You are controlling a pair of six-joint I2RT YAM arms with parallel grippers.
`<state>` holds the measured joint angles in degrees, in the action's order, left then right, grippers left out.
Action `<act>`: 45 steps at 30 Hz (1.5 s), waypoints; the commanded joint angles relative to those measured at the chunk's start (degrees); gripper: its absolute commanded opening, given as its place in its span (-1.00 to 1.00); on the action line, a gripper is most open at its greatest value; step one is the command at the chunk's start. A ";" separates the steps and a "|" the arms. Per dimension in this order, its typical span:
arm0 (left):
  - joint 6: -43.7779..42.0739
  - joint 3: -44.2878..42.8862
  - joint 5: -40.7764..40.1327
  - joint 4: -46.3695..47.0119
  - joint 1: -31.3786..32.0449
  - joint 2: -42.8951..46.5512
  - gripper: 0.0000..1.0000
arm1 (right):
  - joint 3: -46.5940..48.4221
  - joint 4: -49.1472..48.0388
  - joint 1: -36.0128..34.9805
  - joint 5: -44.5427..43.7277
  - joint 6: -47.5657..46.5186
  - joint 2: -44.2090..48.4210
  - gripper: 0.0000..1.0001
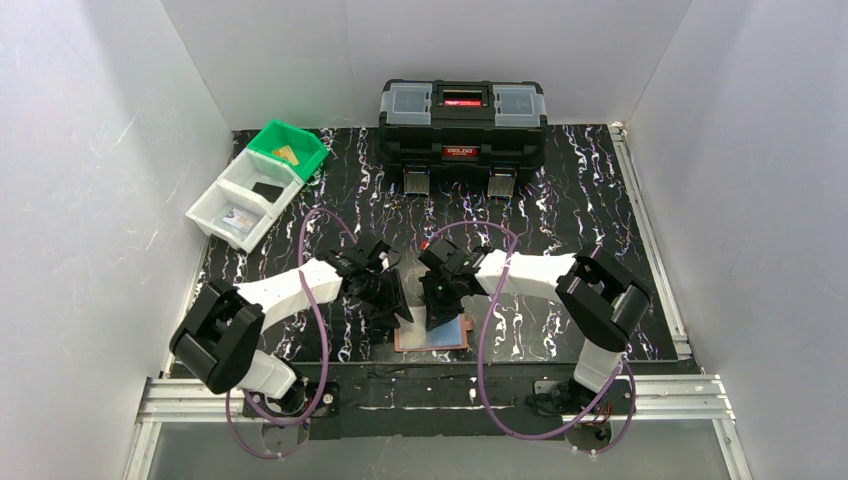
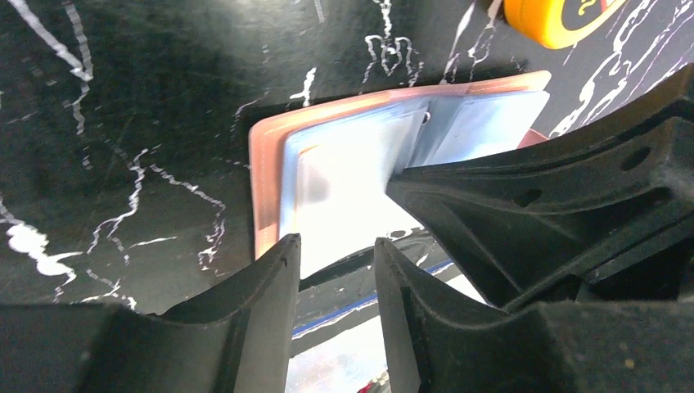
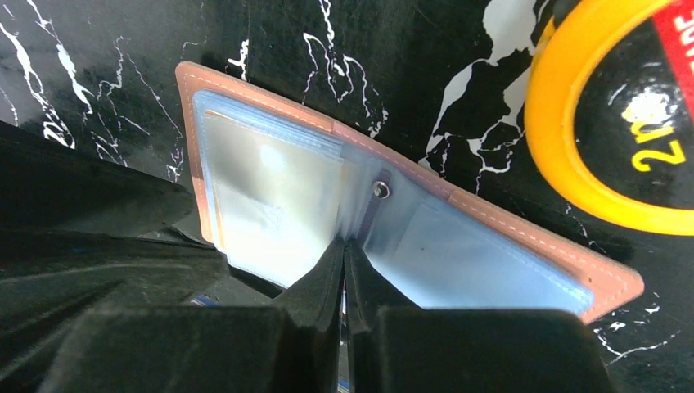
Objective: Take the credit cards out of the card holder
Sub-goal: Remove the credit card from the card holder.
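Card holder (image 1: 433, 335) lies open on bench (image 1: 600, 200), near edge, ctr. Tape measure (image 3: 622, 123) just beside it. Toolbox (image 1: 462, 135) at back ctr; bins (image 1: 260, 185) back-left w/ cards (image 1: 290, 153) inside.

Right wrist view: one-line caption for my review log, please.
Right gripper, jaws closed, tips at the fold of the open card holder on the marbled mat, a yellow tape measure beside it.

Both my arms were folded inward, wrists pitched down, tips almost meeting at centre. My left gripper (image 2: 335, 266) had its jaws apart, with a clear gap between fingers. My right gripper (image 3: 344, 266) had its jaws pressed together, tips touching.
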<state>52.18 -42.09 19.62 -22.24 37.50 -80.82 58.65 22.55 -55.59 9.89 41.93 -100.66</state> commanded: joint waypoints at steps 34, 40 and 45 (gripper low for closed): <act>-1.92 -2.76 -11.68 -11.01 0.35 9.05 -0.27 | 1.79 0.19 0.06 0.93 4.87 -1.52 0.13; -2.65 -1.94 -9.68 -10.01 0.33 8.81 -0.27 | 1.11 0.58 -0.78 -1.59 6.99 -0.82 -0.01; -2.84 -1.75 -9.11 -9.36 0.37 8.66 -0.28 | -1.37 0.57 -0.66 -5.06 9.06 3.96 -0.22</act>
<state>50.06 -43.62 10.09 -30.61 38.00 -72.86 59.07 21.43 -55.96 10.28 48.97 -100.33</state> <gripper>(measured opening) 0.363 0.433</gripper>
